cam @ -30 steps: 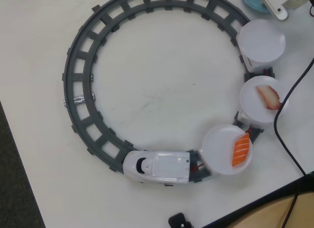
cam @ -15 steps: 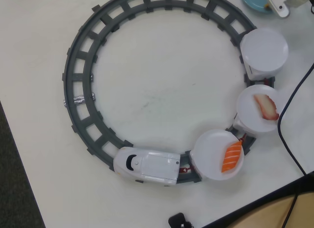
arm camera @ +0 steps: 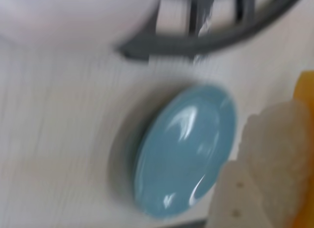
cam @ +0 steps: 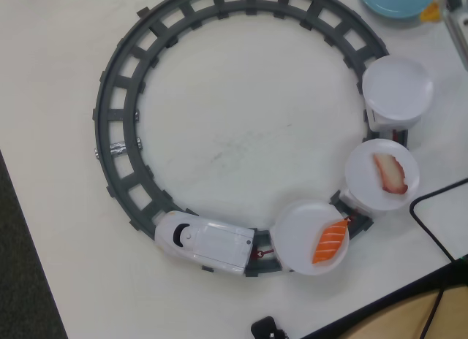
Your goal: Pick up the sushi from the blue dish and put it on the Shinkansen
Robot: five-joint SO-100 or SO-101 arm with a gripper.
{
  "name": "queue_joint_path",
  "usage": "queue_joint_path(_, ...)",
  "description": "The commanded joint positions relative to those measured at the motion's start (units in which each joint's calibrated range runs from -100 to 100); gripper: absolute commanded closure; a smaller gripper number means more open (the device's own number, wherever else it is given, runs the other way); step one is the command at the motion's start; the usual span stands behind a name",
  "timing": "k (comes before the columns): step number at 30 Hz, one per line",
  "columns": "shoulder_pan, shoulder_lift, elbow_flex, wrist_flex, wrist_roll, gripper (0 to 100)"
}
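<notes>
The gripper (arm camera: 274, 154) sits at the wrist view's right edge, blurred; its pale finger seems pressed against a yellow-orange oblong sushi piece (arm camera: 305, 139), apparently held, lifted off the empty round light-blue dish (arm camera: 184, 149). The white toy Shinkansen's (cam: 208, 242) 1 bare white plate (cam: 397, 87) lies just beside that dish, toward the grey ring track (cam: 117, 112).
</notes>
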Motion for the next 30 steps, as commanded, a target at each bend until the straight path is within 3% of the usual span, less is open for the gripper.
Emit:
queue_joint_path(1,-14.1,-21.6,15.8,-2.7,0.0,98)
queue_joint_path(10,-29.7,-27.0,37.1,-13.2,-0.3,98)
queue_joint_path(20,-29.8,-26.7,39.6,-18.8,-0.3,98)
queue_joint_path(30,-30.7,-26.6,41.1,-17.6,-0.3,95)
